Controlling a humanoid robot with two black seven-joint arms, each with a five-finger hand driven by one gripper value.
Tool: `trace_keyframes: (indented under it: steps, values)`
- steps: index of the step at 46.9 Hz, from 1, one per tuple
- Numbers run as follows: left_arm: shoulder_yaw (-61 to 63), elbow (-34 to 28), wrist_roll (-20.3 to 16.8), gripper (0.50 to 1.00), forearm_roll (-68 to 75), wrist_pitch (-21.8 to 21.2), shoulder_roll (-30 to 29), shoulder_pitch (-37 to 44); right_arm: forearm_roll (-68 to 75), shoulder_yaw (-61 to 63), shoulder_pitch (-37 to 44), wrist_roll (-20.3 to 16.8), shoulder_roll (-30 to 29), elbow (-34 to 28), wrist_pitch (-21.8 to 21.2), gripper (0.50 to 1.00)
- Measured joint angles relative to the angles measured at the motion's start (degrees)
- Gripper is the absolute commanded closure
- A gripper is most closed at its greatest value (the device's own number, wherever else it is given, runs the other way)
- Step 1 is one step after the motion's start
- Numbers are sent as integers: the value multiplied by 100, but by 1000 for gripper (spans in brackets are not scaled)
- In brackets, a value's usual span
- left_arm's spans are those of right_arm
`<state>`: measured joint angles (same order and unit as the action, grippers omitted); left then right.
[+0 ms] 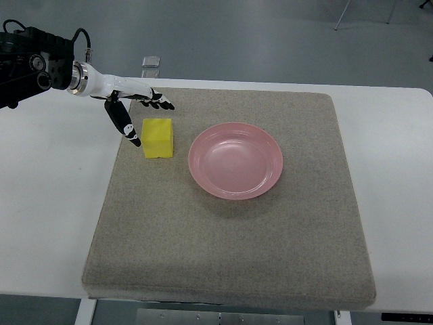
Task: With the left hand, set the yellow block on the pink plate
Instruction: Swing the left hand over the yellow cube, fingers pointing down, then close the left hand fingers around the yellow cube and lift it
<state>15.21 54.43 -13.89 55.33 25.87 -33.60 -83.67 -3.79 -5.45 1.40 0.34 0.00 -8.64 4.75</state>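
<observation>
A yellow block (157,138) sits on the grey mat, just left of the pink plate (235,160), a small gap between them. The plate holds nothing. My left hand (143,116) reaches in from the upper left, hovering just up and left of the block with its fingers spread and nothing held. The thumb (126,126) points down beside the block's left face; the other fingers (159,101) stretch past the block's far side. I cannot tell whether the thumb tip touches the block. The right arm is out of the picture.
The grey felt mat (230,244) covers most of the white table (47,203). A small clear object (151,63) lies on the table just beyond the mat's far edge. Grey floor shows behind the table.
</observation>
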Motion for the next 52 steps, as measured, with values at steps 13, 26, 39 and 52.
trace_keyframes:
  steps: [13,26,39,52]
  values:
    - [-8,-3,0,519,-83,-111,100,167,0,0,0,0,0,-3,0,576]
    - [-9,-32,-13,514,-63,-294,205,263,0,0,0,1,0,-4,0,576]
    - [-6,-131,-18,549,-58,-305,282,345,2,0,0,0,0,-3,0,576]
    - [-2,-137,-18,630,-8,-535,319,423,2,0,0,1,0,-2,0,576]
